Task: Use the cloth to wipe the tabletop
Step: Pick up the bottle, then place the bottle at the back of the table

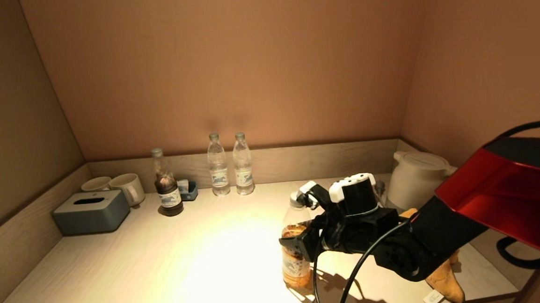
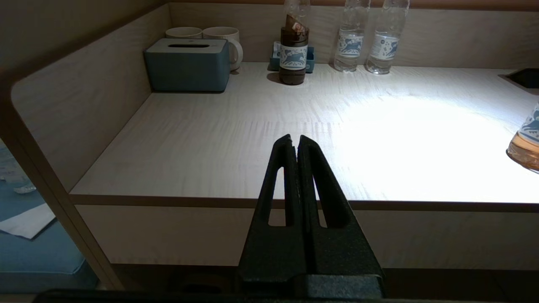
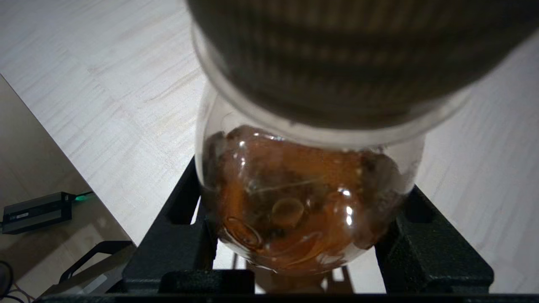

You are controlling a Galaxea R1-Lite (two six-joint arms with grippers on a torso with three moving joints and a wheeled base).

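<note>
- Tissue box (image 1: 91, 211) and two mugs (image 1: 128, 187) at the worktop's (image 1: 188, 264) far left
- Dark-liquid bottle (image 1: 166, 183), then two clear water bottles (image 1: 230, 164) by the back wall
- Left pincer (image 2: 294, 141) pressed together, off the front edge
- Right pincer (image 3: 294, 235) pinching an amber-liquid bottle (image 1: 294, 248)
- Cloth (image 1: 446, 279) lying near the front right, behind the arm
- White kettle (image 1: 414, 178) at the far right

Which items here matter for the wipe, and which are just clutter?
Job: cloth, tabletop, right gripper shut on the amber bottle.
Clutter: tissue box, mugs, dark bottle, water bottles, kettle. Left gripper parked off the table edge, shut.
</note>
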